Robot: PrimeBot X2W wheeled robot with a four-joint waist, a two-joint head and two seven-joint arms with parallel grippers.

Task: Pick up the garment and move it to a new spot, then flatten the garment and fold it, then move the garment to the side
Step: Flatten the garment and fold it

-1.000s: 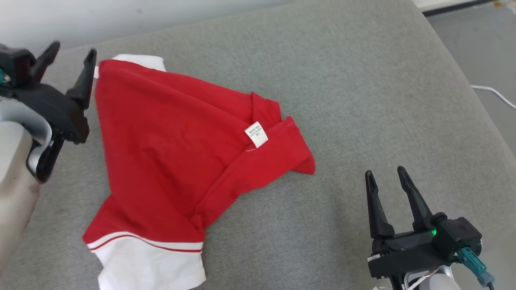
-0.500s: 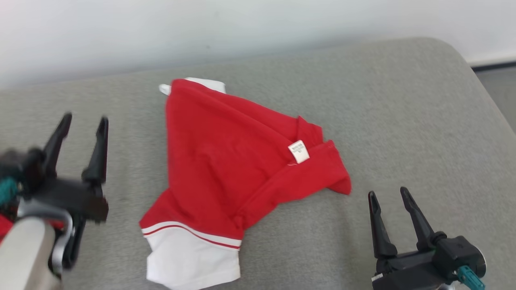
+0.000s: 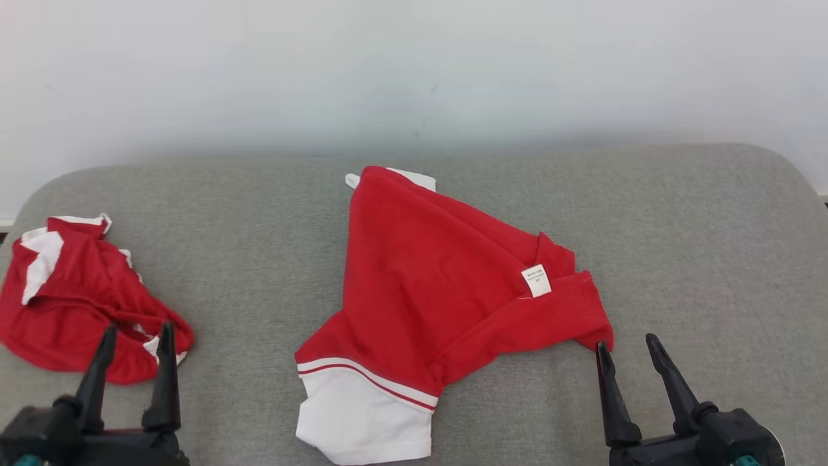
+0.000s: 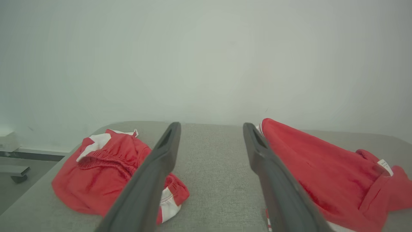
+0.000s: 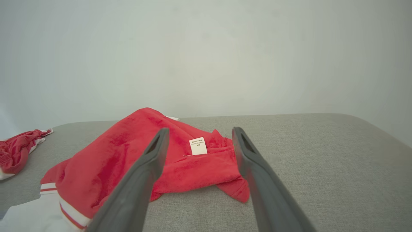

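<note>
the red garment lies in the middle of the grey padded worktop. it is loosely doubled over on itself, with a white hem band poking out at the near edge and a small white label showing on the right-hand flap. the left end effector sits low at the near left, its two dark fingers spread apart with nothing between them. the right end effector is at the near right, also apart and empty, its tips just beside the garment's right corner and, as far as i can tell, not touching it. off to the left, well apart from the middle one, a crumpled red piece lies bunched near the worktop's edge, just beyond the left fingers. the garment looks like a light, soft knit. i'd expect it to hang limp once lifted, sag between two holds, and let its layers slide over each other. a pinch on the top layer alone would probably just peel the fold open. the hemmed edges look the safest places to take hold: the striped seam above the white band for the left side, and the stitched edge of the right flap near the label for the right. the padding should give a little, which may help a finger slip under an edge.
</note>
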